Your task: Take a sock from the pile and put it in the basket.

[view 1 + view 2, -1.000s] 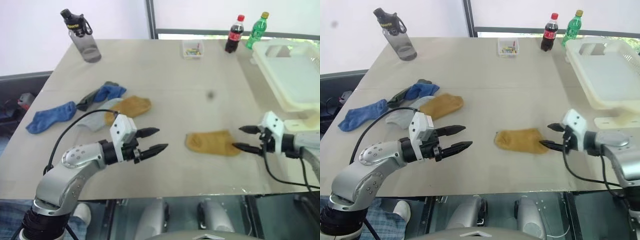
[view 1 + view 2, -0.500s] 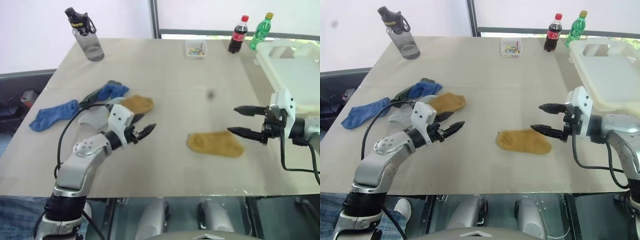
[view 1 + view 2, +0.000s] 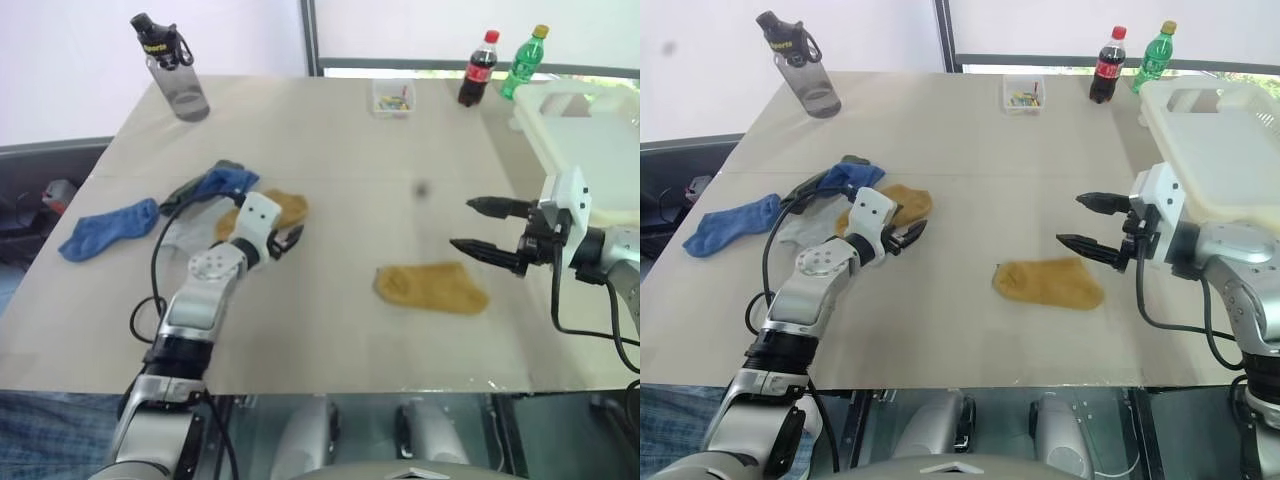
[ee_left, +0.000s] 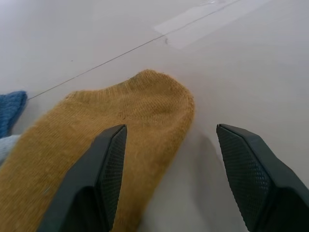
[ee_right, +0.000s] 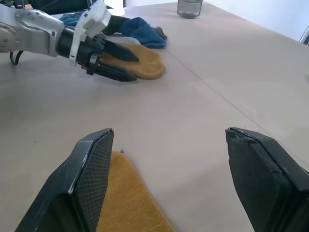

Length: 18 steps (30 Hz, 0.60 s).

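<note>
Right hand (image 5: 166, 179): two black fingers (image 5: 87, 183) set wide apart, nothing between them, raised over the pale counter (image 5: 217, 87). Mustard sock (image 5: 128, 203) lies on the counter beside one finger. Farther off, left hand (image 5: 128, 67), fingers parted, tips at a second mustard sock (image 5: 147, 65). Blue sock (image 5: 140, 33) just behind it. Base of a grey bottle (image 5: 189, 8) at the far edge.

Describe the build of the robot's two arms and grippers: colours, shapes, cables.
Both arms are rounded silver-grey metal segments with black joint rings. Each ends in a white boxy wrist block carrying two black tapered fingers. The left gripper and right gripper match. The finger pads have a fine mesh texture. A black cable loops beside each forearm.
</note>
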Tool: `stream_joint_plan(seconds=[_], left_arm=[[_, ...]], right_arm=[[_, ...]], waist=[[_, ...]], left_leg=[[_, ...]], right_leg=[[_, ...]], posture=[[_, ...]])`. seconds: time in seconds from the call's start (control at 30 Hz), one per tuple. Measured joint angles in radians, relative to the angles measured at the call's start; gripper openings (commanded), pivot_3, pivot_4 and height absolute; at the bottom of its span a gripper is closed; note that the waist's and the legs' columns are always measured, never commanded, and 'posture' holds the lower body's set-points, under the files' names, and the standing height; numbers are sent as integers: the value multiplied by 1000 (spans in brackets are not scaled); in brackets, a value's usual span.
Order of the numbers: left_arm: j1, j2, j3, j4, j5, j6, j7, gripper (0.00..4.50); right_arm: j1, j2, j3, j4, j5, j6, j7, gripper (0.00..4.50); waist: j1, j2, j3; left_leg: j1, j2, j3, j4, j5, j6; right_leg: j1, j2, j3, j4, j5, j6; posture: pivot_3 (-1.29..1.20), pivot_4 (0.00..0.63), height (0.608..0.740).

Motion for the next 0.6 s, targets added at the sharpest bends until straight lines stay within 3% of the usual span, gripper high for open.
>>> stream_joint_plan(seconds=[0.03, 0.13, 0.23, 0.27, 0.3, 0.33, 0.6], left_arm=[[-4, -7, 0, 18, 3, -13, 0, 3176], [-26, -26, -1, 61, 7, -43, -26, 2396], [-29, -33, -7, 71, 9, -59, -50, 1074], [-29, -33, -8, 72, 15, -60, -52, 899], [-30, -33, -8, 72, 19, -61, -53, 242], [-31, -33, -9, 72, 21, -61, -54, 41], [-63, -77, -30, 73, 37, -62, -66, 41]], right_arm=[[0, 0, 0, 0, 0, 0, -3, 3789], [2, 1, -1, 0, 0, -1, -11, 3855], [11, 2, -1, 0, 0, -1, -14, 3855], [16, 4, -1, 0, 0, -1, -15, 3855], [17, 5, -1, 0, 0, -1, -17, 3855], [18, 6, -1, 0, 0, -1, -19, 3855], [18, 11, -1, 0, 0, -13, -32, 3855]], waist=[[0, 0, 0], [1, 0, 0], [0, 0, 0], [0, 0, 0], [0, 0, 0], [0, 0, 0], [3, 0, 0]], left_leg=[[0, 0, 0, 0, 0, 0], [0, 0, 0, 0, 0, 0], [0, 0, 0, 0, 0, 0], [0, 0, 0, 0, 0, 0], [0, 0, 0, 0, 0, 0], [0, 0, 0, 0, 0, 0], [0, 0, 0, 1, 0, 0]], right_leg=[[0, 0, 0, 0, 0, 0], [0, 0, 0, 0, 0, 0], [0, 0, 0, 0, 0, 0], [0, 0, 0, 0, 0, 0], [0, 0, 0, 1, 0, 0], [0, 0, 0, 1, 0, 0], [0, 0, 0, 0, 0, 0]], posture=[[0, 150, 740], [0, 150, 740], [0, 150, 740], [0, 150, 740], [0, 150, 740], [0, 150, 740], [0, 150, 740]])
